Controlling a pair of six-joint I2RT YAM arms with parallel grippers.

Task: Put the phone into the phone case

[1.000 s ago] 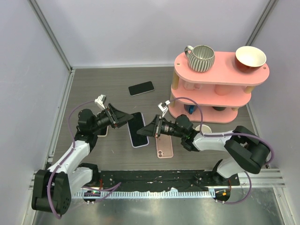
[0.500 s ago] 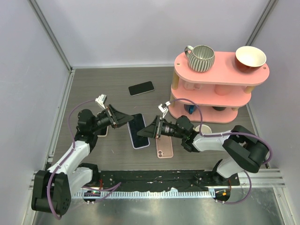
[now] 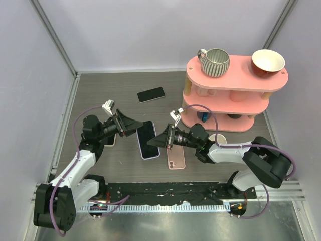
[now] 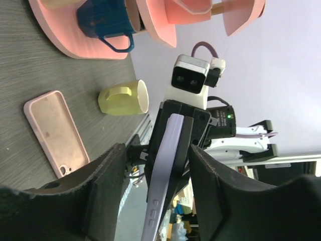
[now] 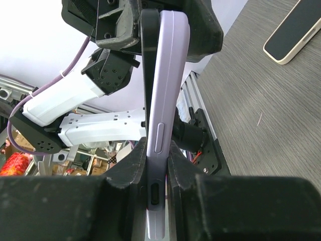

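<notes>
Right gripper [image 5: 156, 170] clenched on one end of the phone [image 3: 146, 139], raised mid-table. Left gripper [image 4: 159, 150] straddles it, seemingly released. Pink case [image 3: 175, 158] lies at its 4 o'clock. Risk: the one-ended hold lets the phone pivot or drop.

Dark grey wood table top [image 3: 100, 90], plain pale walls [image 3: 150, 35] on three sides, silver posts [image 3: 54, 37] in the corners, pink shelf [image 3: 241, 69] on the right, soft even light

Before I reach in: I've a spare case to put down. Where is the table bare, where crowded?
Bare: back left, between side wall and black phone; near edge, between left arm and pink case. Crowded: the middle, around the lavender phone in the right gripper, and beside the pink shelf.
</notes>
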